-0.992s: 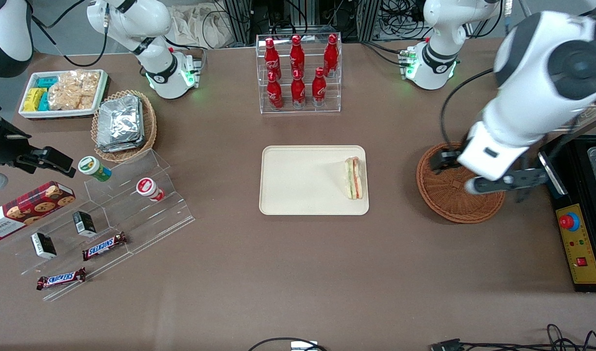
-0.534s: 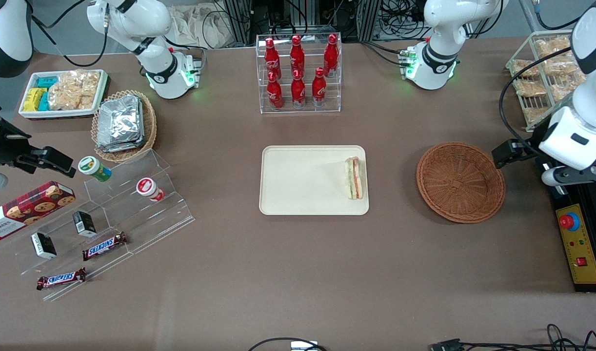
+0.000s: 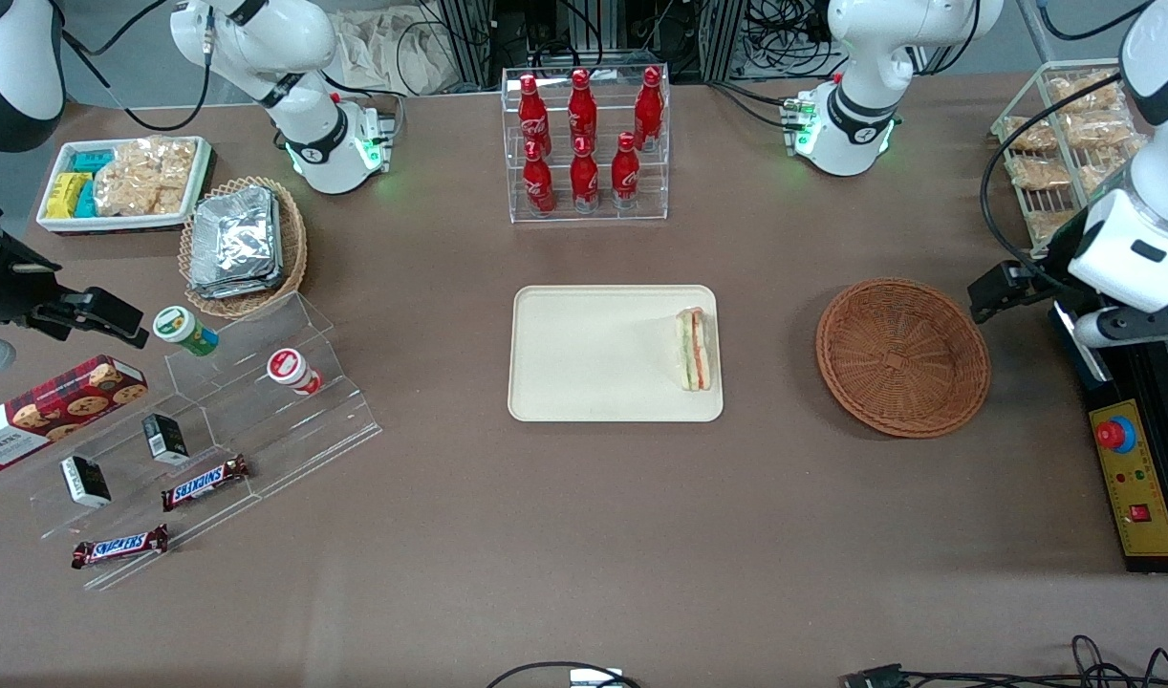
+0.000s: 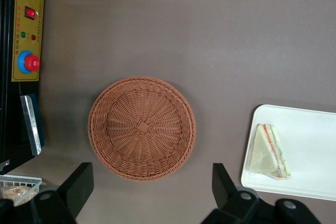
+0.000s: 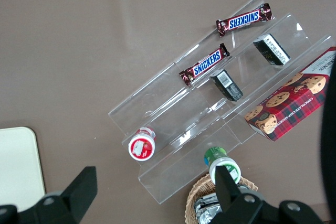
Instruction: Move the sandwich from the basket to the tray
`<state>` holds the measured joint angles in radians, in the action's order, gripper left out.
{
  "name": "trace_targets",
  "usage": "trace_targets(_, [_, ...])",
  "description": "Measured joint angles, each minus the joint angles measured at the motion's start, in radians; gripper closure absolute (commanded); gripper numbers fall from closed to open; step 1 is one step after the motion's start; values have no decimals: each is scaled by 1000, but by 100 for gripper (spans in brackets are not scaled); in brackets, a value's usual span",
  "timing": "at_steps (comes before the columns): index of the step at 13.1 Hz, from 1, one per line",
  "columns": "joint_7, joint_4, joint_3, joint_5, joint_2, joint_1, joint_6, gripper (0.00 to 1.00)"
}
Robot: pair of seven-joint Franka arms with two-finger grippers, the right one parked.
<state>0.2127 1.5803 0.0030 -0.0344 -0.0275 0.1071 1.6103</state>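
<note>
Sandwich (image 3: 694, 349): lying on tray (image 3: 584, 382), delivery apparently complete. Wicker basket (image 3: 902, 356): empty. Gripper (image 4: 152, 192): fingers spread, released, holding nothing, raised near basket.

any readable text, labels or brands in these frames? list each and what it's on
"SNICKERS": brown candy bar on the clear acrylic stepped display stand.
"SNICKERS": second brown candy bar on the same stand.
Red tartan cookie box: the small print is unreadable.
Red bottles in the clear rack: white script too small to read.
Yellow control panel: markings unreadable.
Triangular wrapped sandwich, cream tray, reddish-brown wicker basket: no text.
Open hand, above the table beside the basket: no text.
</note>
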Motion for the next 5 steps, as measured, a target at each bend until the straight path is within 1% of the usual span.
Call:
trace_targets(2, [-11, 23, 64, 1, 25, 46, 0, 0])
trace_targets(5, [-15, 27, 79, 2, 31, 47, 0, 0])
